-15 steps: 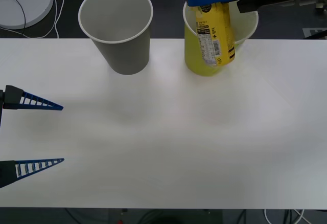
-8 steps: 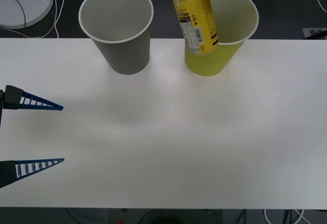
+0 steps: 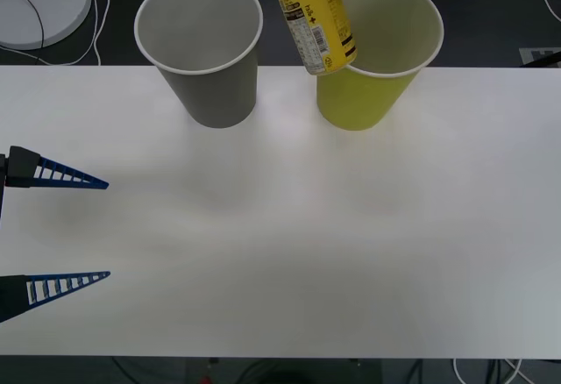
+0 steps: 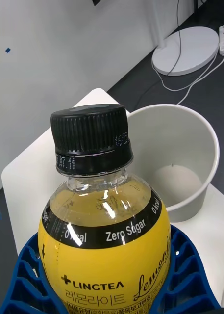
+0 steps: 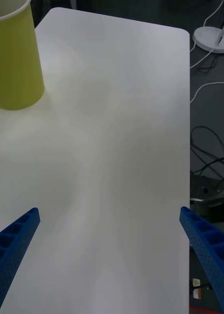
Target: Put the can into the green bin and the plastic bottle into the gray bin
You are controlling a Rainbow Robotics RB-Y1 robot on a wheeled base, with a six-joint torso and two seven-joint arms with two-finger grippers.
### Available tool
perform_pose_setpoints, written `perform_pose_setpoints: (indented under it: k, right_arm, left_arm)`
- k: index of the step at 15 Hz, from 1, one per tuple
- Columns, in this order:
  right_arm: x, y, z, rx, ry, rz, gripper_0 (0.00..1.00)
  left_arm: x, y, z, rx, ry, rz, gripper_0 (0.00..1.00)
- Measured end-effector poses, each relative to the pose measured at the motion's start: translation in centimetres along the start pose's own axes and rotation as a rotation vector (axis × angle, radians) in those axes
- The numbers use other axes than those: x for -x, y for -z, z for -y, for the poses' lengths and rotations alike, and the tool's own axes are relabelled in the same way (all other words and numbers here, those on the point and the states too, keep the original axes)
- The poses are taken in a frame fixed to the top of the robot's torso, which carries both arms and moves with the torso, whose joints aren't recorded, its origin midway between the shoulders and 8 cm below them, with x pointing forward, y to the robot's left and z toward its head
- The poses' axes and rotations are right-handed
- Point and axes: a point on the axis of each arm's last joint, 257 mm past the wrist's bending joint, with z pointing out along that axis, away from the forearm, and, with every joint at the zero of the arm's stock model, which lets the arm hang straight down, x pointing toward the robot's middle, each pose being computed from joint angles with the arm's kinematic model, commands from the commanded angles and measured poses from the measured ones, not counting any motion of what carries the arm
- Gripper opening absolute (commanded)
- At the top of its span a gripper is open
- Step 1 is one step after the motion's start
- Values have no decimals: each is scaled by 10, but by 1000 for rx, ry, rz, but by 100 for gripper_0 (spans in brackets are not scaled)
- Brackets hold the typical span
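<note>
Plastic bottle shifted toward gray bin

Both grippers' fingers are blue, ribbed w/ lattice cut-outs, tapering to points; mounts apparently black.

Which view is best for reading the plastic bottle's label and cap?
Right wrist view: the plastic bottle is close up between the right gripper fingers, black cap and label text legible. Front view shows it tilted between gray bin and green bin, top cut off.
</note>
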Motion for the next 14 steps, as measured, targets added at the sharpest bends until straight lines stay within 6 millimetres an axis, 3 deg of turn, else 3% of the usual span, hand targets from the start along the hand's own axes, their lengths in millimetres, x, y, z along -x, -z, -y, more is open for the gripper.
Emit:
perform_pose_setpoints:
  k: [4, 14]
  right_arm:
    - [11, -14, 2, -17, 16, -31, 0]
    - [33, -75, 11, -73, -13, -103, 0]
  left_arm:
    - [0, 0, 0, 0, 0, 0, 100]
    - [0, 0, 0, 0, 0, 0, 100]
